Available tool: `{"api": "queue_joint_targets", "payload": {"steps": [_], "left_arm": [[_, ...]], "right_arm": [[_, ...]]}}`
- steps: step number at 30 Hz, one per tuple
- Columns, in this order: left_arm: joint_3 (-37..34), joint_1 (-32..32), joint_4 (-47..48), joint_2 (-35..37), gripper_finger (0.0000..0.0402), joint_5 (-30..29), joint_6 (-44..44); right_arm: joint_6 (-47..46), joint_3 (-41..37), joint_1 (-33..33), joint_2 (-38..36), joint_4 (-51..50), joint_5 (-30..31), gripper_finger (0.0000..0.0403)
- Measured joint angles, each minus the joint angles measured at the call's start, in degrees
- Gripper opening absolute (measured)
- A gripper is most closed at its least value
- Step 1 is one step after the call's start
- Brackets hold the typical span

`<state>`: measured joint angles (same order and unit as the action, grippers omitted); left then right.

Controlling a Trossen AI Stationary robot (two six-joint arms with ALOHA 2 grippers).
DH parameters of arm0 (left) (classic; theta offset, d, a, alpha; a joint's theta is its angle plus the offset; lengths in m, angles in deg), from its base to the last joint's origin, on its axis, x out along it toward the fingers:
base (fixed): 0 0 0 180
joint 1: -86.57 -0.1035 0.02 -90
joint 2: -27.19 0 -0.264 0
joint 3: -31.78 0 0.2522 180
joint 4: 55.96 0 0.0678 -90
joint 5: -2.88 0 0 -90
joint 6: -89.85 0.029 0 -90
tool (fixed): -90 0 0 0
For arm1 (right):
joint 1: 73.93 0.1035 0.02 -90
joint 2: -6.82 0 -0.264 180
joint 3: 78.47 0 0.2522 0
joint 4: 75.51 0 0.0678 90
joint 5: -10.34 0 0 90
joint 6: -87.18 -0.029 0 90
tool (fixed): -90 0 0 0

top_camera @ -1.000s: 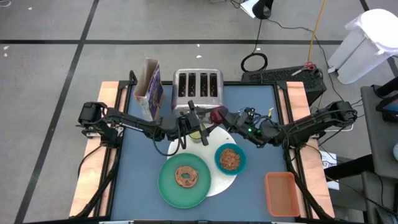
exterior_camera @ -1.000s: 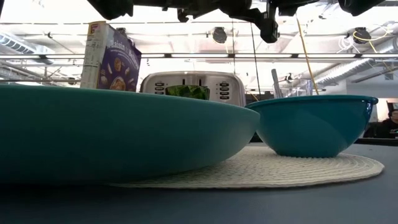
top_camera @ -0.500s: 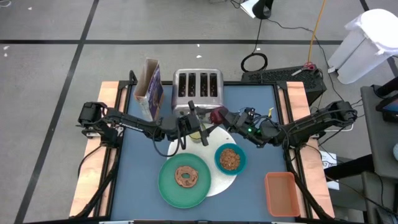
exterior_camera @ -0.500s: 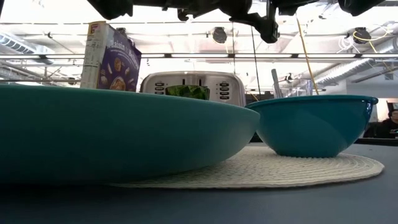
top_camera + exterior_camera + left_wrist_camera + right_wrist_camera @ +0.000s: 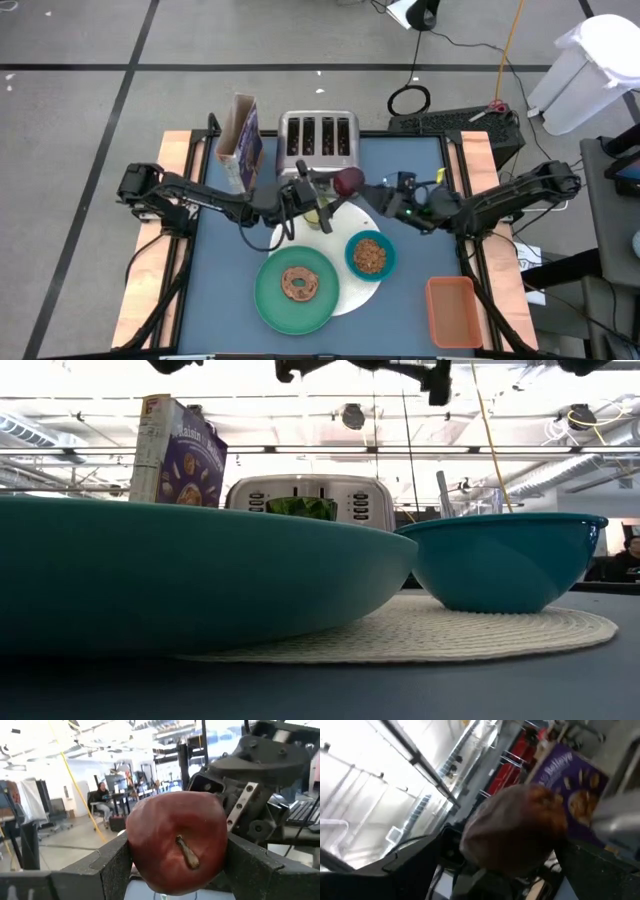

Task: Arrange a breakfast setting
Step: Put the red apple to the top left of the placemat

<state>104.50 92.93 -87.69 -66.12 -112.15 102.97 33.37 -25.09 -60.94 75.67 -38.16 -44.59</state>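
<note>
The left gripper (image 5: 330, 186) hangs over the middle of the tabletop (image 5: 225, 260), just in front of the silver toaster (image 5: 318, 143), and its two fingers (image 5: 112, 867) are clamped on the dark red apple (image 5: 348, 181); the left wrist view shows the fruit pinched between them, stem toward the camera. A second ago the apple sat between both grippers; now the left one alone carries it. The left arm's elbow has drawn slightly toward the table's left edge.

Under the apple, a small yellow-green cup (image 5: 314, 214) stands on the back part of the white woven placemat (image 5: 368, 292). Nearer the front edge, the green plate (image 5: 268, 295) holds the brown ring pastry (image 5: 299, 284), and to its right the teal bowl (image 5: 370, 255) rests on the mat. None of these has shifted.

The right gripper (image 5: 392, 203) has let go and barely moved; its fingers stand spread, apart from the apple. The purple cereal box (image 5: 243, 140) stays at the back left, and an orange tray (image 5: 452, 312) at the front right corner.
</note>
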Motion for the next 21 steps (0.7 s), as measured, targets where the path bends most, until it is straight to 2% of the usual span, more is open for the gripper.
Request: {"api": "queue_joint_targets", "payload": {"steps": [4, 8, 16, 21], "left_arm": [[-0.20, 0.70, 6.38, 4.21, 0.0266, -1.22, -2.50], [-0.32, 0.93, 17.30, 10.11, 0.0266, -0.95, -7.41], [-0.32, 2.44, 48.50, 22.21, 0.0266, -0.54, -21.94], [-0.26, 5.05, 63.39, 25.20, 0.0266, -0.50, -31.62]], "right_arm": [[7.38, 0.07, -0.08, -3.72, -2.37, 0.81, 0.0375], [12.12, 0.22, -0.04, -6.15, -7.49, 0.87, 0.0375], [20.11, 0.13, -0.02, -9.00, -17.07, 0.85, 0.0375], [23.78, 0.13, -0.02, -9.24, -17.97, 0.85, 0.0375]]}}
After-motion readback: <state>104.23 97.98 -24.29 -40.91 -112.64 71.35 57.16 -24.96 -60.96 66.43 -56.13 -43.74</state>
